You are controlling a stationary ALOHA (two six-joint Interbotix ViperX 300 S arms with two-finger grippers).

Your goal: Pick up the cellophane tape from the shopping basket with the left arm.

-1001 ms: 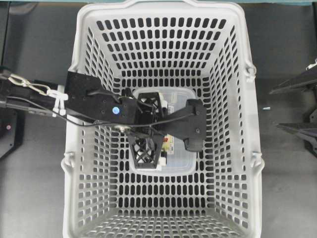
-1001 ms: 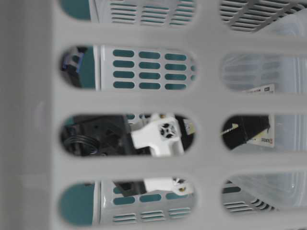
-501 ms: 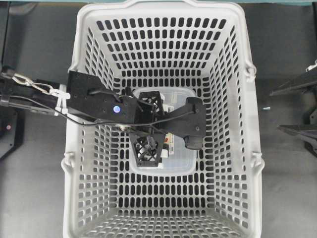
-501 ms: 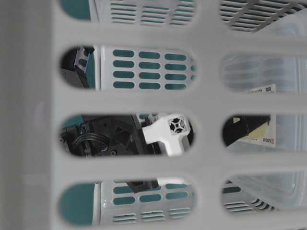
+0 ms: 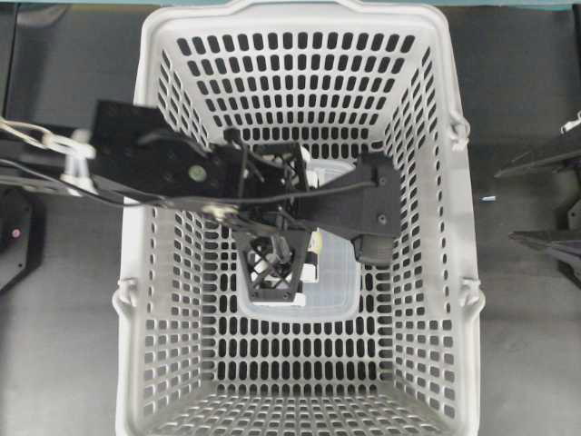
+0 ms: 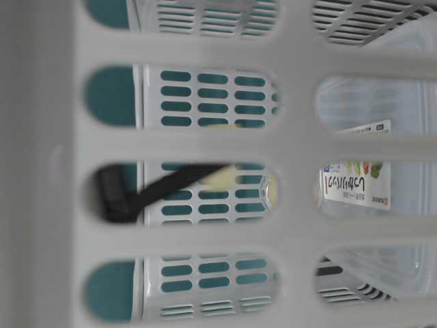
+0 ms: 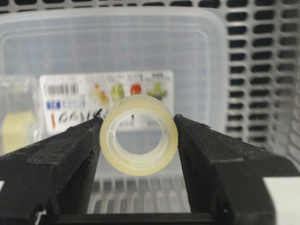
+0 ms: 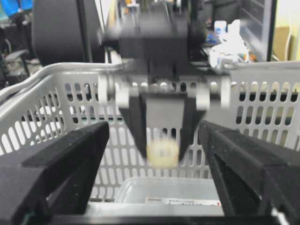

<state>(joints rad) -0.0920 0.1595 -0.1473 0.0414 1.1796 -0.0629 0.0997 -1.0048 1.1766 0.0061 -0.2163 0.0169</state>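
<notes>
Grey slotted plastic walls me in on all sides — the basket (image 5: pixel 300 36) stands on a dark counter (image 5: pixel 526 363), and my left arm (image 5: pixel 154 168) reaches over its left rim into the middle. On the floor of the basket lies a clear food box (image 7: pixel 112 47) with a white printed label (image 7: pixel 108 91); from overhead my arm and its black plates cover most of that box, leaving only its lower edge and a corner in sight.

My left hand (image 7: pixel 138 136) is clamped on the tape (image 7: pixel 138 135): in the wrist view the pale yellowish ring sits squarely between my two black fingers (image 7: pixel 56 159), both pressed against its sides, with the box and label behind it. From overhead only a pale yellowish edge of the roll can be made out, just right of the lattice fingers. Seen from my right wrist, the tape (image 8: pixel 162 153) shows as a small pale blur at the fingertips, hanging above the box (image 8: pixel 164 194) and apart from it, below the basket's rim.

The table-level view looks through the basket's wall slots: a pale yellowish patch, probably the tape (image 6: pixel 222 179), and a black strip leading away from it to the left, with the label (image 6: pixel 355 164) clear to the right.

My right hand (image 8: pixel 154 154) is outside the basket, its fingers wide apart and holding nothing. Behind the basket that view catches a cluttered room — dark equipment and a monitor.
</notes>
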